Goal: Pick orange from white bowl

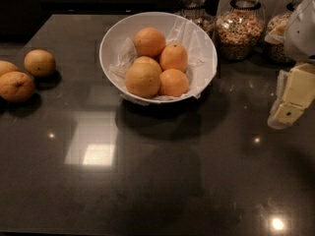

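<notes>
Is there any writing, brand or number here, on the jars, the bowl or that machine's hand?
None can be read.
The glass jars, the white bowl and its oranges show no label or sticker.
The gripper, at the right edge, apart from the bowl, bears only a small dark dot, no lettering.

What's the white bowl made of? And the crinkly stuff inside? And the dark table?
The white bowl looks like glazed ceramic or plastic: smooth, faintly shiny. The lining seems thin paper, crumpled and translucent. The table looks like polished stone: dark, glossy, reflective. The gripper hangs at the right edge.
</notes>
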### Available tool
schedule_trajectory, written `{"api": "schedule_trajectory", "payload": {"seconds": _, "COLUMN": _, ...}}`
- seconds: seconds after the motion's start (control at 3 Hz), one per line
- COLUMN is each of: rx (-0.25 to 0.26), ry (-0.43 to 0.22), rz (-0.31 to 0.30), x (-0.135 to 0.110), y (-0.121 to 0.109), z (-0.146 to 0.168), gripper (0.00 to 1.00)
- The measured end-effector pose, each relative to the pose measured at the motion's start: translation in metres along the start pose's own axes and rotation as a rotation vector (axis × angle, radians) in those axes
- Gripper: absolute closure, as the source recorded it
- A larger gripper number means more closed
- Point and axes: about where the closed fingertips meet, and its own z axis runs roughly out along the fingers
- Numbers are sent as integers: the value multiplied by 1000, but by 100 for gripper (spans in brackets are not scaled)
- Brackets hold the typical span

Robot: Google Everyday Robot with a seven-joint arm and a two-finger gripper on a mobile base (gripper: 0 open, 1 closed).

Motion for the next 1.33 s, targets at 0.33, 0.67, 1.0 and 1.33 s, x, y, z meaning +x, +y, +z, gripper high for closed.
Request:
{"api": "schedule_trajectory", "payload": {"seconds": 0.33, "rx": 1, "ry": 0, "rz": 0, "x": 0, "y": 0, "z": 0, "gripper": 0}}
{"api": "schedule_trajectory", "payload": {"seconds": 0.67, "rx": 38, "ry": -31, "rz": 8, "x": -14, "y": -17, "z": 2, "gripper": 0}}
{"api": "schedule_trajectory", "payload": {"seconds": 1.0, "rx": 69, "ry": -65, "rz": -17, "x": -42, "y": -43, "z": 12, "gripper": 0}}
{"api": "schedule_trajectory", "payload": {"seconds": 1.33, "rx": 72, "ry": -103, "rz": -77, "x": -80, "y": -80, "z": 28, "gripper": 0}}
